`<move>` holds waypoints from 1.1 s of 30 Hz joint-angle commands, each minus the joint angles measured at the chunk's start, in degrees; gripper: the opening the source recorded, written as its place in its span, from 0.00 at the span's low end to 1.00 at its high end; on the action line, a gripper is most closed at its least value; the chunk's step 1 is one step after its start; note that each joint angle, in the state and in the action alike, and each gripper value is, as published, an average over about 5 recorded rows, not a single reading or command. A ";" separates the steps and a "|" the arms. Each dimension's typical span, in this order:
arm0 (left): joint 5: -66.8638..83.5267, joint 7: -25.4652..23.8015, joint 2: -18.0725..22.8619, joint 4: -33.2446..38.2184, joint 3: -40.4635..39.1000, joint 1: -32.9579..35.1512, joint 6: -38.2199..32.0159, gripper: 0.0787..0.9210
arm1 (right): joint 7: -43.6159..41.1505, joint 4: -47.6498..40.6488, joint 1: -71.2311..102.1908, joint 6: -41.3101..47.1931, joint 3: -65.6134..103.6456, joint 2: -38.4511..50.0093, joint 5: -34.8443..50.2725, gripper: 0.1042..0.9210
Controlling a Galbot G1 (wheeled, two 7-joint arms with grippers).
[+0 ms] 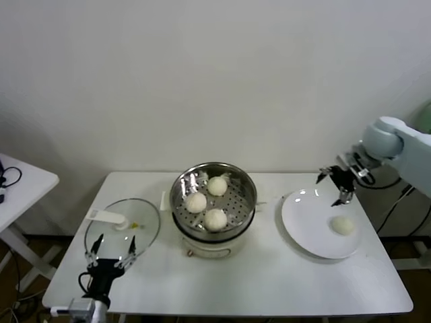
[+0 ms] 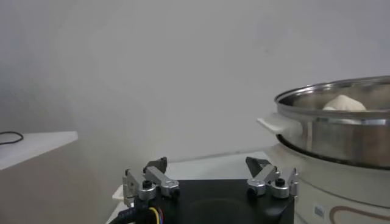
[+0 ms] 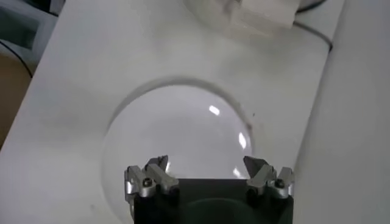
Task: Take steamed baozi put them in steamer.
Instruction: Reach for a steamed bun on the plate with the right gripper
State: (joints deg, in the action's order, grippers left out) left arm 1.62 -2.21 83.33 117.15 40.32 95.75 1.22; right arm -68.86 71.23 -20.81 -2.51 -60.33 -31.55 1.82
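The steamer (image 1: 176, 190) stands mid-table with three baozi (image 1: 215, 219) on its perforated tray. A fourth baozi (image 1: 343, 225) lies on the white plate (image 1: 303, 222) at the right. My right gripper (image 1: 335, 186) is open and empty, held above the plate's far edge, up and left of that baozi. In the right wrist view its spread fingertips (image 3: 157, 164) frame the bare plate (image 3: 177, 128); the baozi is out of that view. My left gripper (image 1: 111, 252) is open and idle at the front left. The steamer's rim (image 2: 332, 119) shows in the left wrist view, with a baozi (image 2: 343, 103) above it.
A round glass lid (image 1: 145, 229) with a white handle (image 1: 108, 217) lies left of the steamer, beside my left gripper. A second white table (image 1: 23, 182) stands at far left. A wall closes the back. Cables hang at the right edge.
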 commanded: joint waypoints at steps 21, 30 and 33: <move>-1.86 0.20 1.00 -0.08 -0.01 0.64 0.15 0.88 | 0.45 -27.15 25.03 -4.44 26.47 -12.54 -22.02 0.88; -1.81 0.23 1.13 -0.30 0.13 0.93 0.01 0.88 | 0.45 -29.78 25.21 -5.51 27.68 -15.28 -25.53 0.88; -1.89 0.25 1.15 -0.33 0.12 0.95 0.07 0.88 | 0.29 -30.27 25.32 -5.73 28.03 -15.60 -26.10 0.88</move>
State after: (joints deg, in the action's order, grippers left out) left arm -0.07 -1.98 84.44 116.93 40.42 96.64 1.22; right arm -68.41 44.76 3.18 -7.27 -34.72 -44.04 -20.54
